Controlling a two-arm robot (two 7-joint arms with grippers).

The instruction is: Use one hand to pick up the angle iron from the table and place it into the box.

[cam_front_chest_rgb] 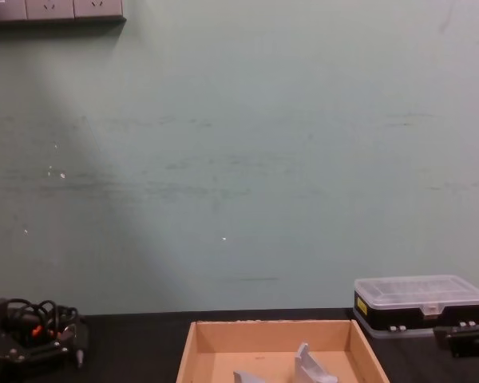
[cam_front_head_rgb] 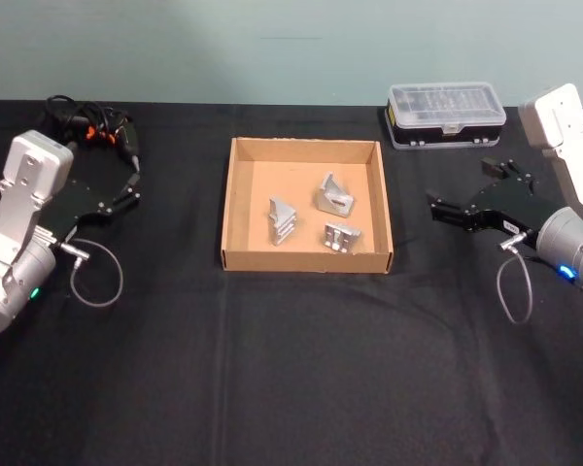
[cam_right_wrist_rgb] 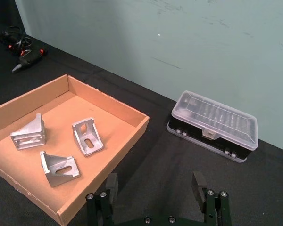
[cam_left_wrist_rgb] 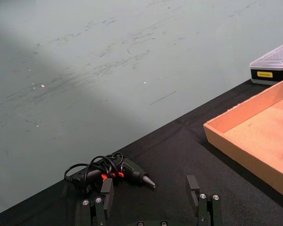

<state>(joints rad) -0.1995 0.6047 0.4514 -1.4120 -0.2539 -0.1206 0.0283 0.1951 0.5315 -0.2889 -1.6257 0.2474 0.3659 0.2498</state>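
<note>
In the head view the box [cam_front_head_rgb: 307,260] stands in the middle of the black tabletop [cam_front_head_rgb: 291,379] and three angle irons [cam_front_head_rgb: 281,221] lie inside it, near one another but apart; I see no angle iron on the bare tabletop, so I judge the placing is done or nearly done. The left pincer [cam_front_head_rgb: 128,189] hovers well to the left of the box, the right pincer [cam_front_head_rgb: 437,206] just to the right of it, and both are spread and hold nothing. To finish well, each arm should stay clear of the low walls and not push the box. Behind it stands a clear-lidded case [cam_front_head_rgb: 446,115], and a glue gun [cam_front_head_rgb: 102,131] lies at the far left. In the left wrist view the spread fingers [cam_left_wrist_rgb: 193,186] point toward the glue gun. In the right wrist view the three pieces lie on the box floor, two upright on one flange. In the chest view only the tops of two pieces show above the picture's bottom edge.
</note>
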